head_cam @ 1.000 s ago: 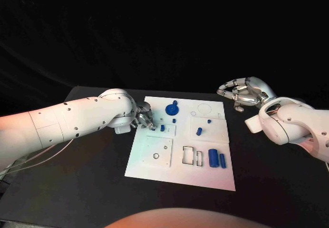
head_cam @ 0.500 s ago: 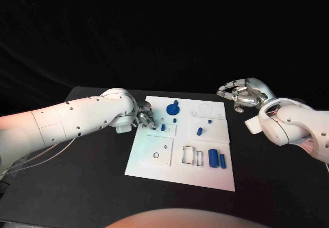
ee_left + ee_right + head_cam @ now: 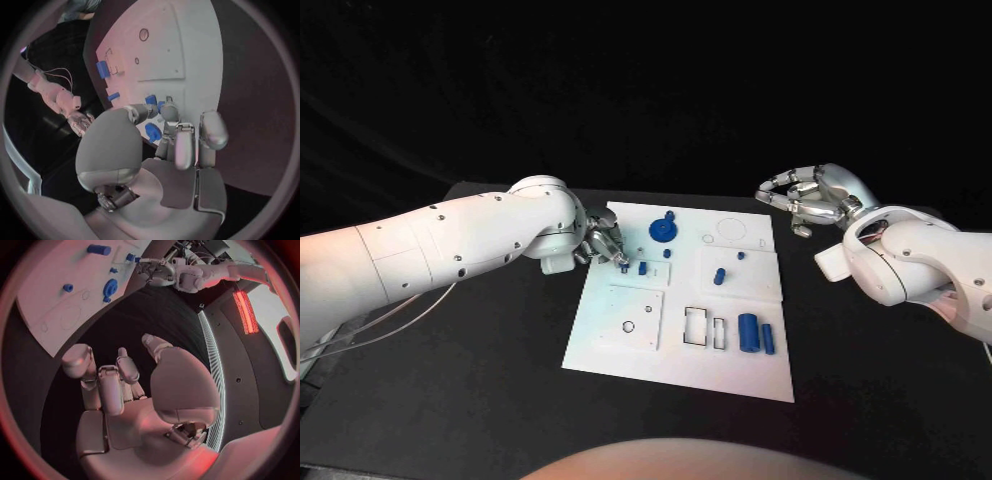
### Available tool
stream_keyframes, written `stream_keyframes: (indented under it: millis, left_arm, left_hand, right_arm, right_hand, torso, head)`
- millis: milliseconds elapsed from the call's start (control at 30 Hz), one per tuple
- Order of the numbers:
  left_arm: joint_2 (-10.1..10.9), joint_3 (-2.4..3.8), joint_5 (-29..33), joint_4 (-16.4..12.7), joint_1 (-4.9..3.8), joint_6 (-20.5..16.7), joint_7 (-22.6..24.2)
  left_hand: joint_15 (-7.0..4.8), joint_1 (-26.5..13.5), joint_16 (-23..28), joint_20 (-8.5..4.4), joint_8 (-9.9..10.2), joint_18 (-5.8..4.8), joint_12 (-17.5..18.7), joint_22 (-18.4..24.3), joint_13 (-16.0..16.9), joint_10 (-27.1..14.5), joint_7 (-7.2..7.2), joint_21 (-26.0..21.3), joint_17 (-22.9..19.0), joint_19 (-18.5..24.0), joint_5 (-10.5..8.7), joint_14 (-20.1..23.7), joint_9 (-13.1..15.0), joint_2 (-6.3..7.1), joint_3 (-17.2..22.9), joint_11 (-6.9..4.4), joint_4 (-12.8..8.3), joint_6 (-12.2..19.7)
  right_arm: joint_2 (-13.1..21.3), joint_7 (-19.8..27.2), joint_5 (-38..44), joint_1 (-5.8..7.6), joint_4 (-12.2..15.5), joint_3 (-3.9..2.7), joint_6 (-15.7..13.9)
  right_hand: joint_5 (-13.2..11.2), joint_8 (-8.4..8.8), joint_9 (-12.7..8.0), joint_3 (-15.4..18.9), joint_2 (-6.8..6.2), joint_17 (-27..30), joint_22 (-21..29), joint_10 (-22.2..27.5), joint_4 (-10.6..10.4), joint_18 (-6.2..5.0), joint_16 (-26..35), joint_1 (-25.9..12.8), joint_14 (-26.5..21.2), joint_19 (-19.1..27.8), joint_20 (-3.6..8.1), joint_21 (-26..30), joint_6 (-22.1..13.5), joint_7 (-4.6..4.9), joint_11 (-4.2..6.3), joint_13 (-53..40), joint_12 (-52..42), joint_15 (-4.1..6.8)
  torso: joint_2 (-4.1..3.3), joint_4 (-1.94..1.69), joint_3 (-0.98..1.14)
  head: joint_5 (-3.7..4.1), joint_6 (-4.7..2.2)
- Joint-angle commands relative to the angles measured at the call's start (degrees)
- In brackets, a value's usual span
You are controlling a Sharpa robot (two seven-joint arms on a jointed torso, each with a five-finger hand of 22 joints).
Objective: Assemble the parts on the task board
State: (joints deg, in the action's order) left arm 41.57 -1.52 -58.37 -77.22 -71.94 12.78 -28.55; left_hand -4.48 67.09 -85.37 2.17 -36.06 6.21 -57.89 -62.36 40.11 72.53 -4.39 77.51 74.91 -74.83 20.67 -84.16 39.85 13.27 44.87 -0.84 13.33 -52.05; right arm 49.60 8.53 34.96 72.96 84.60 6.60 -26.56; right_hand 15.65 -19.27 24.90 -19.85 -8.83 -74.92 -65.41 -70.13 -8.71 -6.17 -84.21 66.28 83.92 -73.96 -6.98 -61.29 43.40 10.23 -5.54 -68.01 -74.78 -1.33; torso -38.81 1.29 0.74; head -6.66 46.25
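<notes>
The white task board lies in the middle of the table. My left hand hovers low over its left edge. Its fingertips sit right beside a small blue part standing in the board, and contact is unclear. A round blue part sits just behind it. A blue peg stands mid-board, and two blue cylinders lie near the right edge. My right hand hangs raised off the board's far right corner, with its fingers loosely bent, apart and holding nothing.
Empty outlined slots and a square recess mark the board's near half. A circular outline lies at its far right corner. Bare black table surrounds the board.
My left arm has barely moved, with its hand shifting slightly along the board's left edge. The small blue part and the right hand stay put.
</notes>
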Motion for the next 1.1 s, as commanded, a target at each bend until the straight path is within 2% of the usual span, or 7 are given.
stream_keyframes:
  millis: [33, 300, 467, 600, 700, 900, 1100]
  left_arm:
    - [-0.1, 0.05, 2.5, 0.1, -0.41, 3.3, 0.6]
    - [-0.1, 0.26, 3.0, 0.4, -1.32, 4.6, 0.7]
    - [-0.6, 0.31, 3.0, 1.6, -2.07, 8.5, 0.6]
    - [-1.9, 0.29, 2.2, 4.1, -2.60, 13.3, 0.8]
    - [-2.9, 0.25, 1.1, 5.7, -2.85, 15.6, 1.2]
    - [-5.3, -0.07, -1.8, 9.7, -3.75, 21.6, 2.4]
    - [-7.5, -0.36, -2.8, 13.0, -4.29, 24.9, 3.1]
  left_hand:
    - [0.11, -0.4, 0.0, -0.14, -0.1, -0.46, -0.4, -0.1, 0.1, 0.4, 0.69, 0.3, 2.7, -0.2, 0.50, -3.1, 0.2, 0.16, 12.7, -0.09, -13.3, -1.0]
    - [0.09, -0.4, 0.0, -0.16, 0.0, -0.47, -0.3, -0.1, 0.1, 0.4, 0.72, 0.3, 2.7, -0.2, 0.88, -3.1, 0.3, 0.21, 12.7, -0.12, -13.4, -1.1]
    - [0.07, -0.5, -0.2, -0.17, 0.1, -0.47, -0.4, -0.1, 0.2, 0.5, 0.75, 0.4, 3.1, -0.2, 1.22, -3.2, 0.3, 0.31, 12.6, -0.15, -13.6, -1.3]
    - [0.08, -0.5, -0.2, -0.17, 0.1, -0.42, -0.1, 0.1, -0.2, 0.4, 0.76, 0.3, 3.1, 0.0, 1.29, -3.2, 0.3, 0.35, 12.5, -0.15, -13.7, -1.3]
    - [0.08, -0.5, -0.2, -0.17, 0.2, -0.41, 0.0, 0.2, -0.3, 0.3, 0.75, 0.2, 3.2, 0.0, 1.36, -3.2, 0.3, 0.36, 12.5, -0.15, -13.7, -1.3]
    - [0.12, -0.5, -0.3, -0.16, 0.3, -0.41, 0.0, 0.2, -0.3, 0.3, 0.75, 0.2, 3.4, 0.1, 1.51, -3.2, 0.3, 0.39, 12.3, -0.13, -13.8, -1.4]
    - [0.15, -0.4, -0.3, -0.13, 0.5, -0.41, 0.0, 0.3, -0.3, 0.3, 0.73, 0.2, 3.5, 0.3, 1.72, -3.3, 0.3, 0.36, 11.9, -0.11, -13.9, -1.5]
  right_arm:
    - [-0.1, 0.1, 0.2, -0.09, 0.0, 0.01, 1.0]
    - [-0.2, 0.1, 0.2, -0.26, -0.2, 0.02, 1.0]
    - [-0.2, 0.1, 0.2, -0.30, -0.2, 0.02, 1.0]
    - [-0.2, 0.1, 0.2, -0.31, -0.2, 0.02, 1.0]
    - [-0.2, 0.1, 0.2, -0.31, -0.2, 0.02, 1.0]
    - [-0.3, 0.1, 0.2, -0.32, -0.3, 0.02, 1.0]
    - [-0.4, 0.0, 0.2, -0.32, -0.3, 0.02, 1.0]
  right_hand:
    - [0.3, -0.26, 0.1, 0.0, 0.15, -1.3, 0.0, 0.3, -0.2, -0.54, 0.2, -0.1, 2.3, 0.2, 0.09, 0.2, -0.4, -0.07, 0.16, 0.0, -0.3, 0.35]
    - [0.3, -0.26, 0.1, 0.0, 0.15, -1.3, 0.0, 0.3, -0.2, -0.54, 0.2, -0.1, 2.3, 0.2, 0.09, 0.2, -0.4, -0.07, 0.16, 0.0, -0.3, 0.35]
    - [0.3, -0.26, 0.1, 0.0, 0.15, -1.3, 0.0, 0.3, -0.2, -0.54, 0.2, -0.1, 2.3, 0.2, 0.09, 0.2, -0.4, -0.07, 0.16, 0.0, -0.3, 0.35]
    - [0.3, -0.26, 0.1, 0.0, 0.15, -1.3, 0.0, 0.3, -0.2, -0.54, 0.2, -0.1, 2.3, 0.2, 0.09, 0.2, -0.4, -0.07, 0.16, 0.0, -0.3, 0.35]
    - [0.3, -0.26, 0.1, 0.0, 0.15, -1.3, 0.0, 0.3, -0.2, -0.54, 0.2, -0.1, 2.3, 0.2, 0.09, 0.2, -0.4, -0.07, 0.16, 0.0, -0.3, 0.35]
    - [0.3, -0.26, 0.1, 0.0, 0.15, -1.3, 0.0, 0.3, -0.2, -0.54, 0.2, -0.1, 2.3, 0.2, 0.09, 0.2, -0.4, -0.07, 0.16, 0.0, -0.3, 0.35]
    - [0.3, -0.26, 0.1, 0.0, 0.15, -1.3, 0.0, 0.3, -0.2, -0.54, 0.2, -0.1, 2.3, 0.2, 0.09, 0.2, -0.4, -0.07, 0.16, 0.0, -0.3, 0.35]
  torso:
    - [-0.03, 0.04, 0.04]
    - [0.01, 0.05, 0.05]
    - [-0.02, 0.04, 0.05]
    - [-0.01, 0.03, 0.03]
    - [0.00, 0.04, 0.02]
    - [-0.02, 0.11, 0.00]
    - [-0.05, 0.07, 0.00]
  head:
    - [-0.05, 0.03]
    - [0.07, 0.14]
    - [0.09, 0.25]
    - [0.08, 0.32]
    - [-0.03, 0.36]
    - [-0.11, 0.38]
    - [-0.13, 0.46]
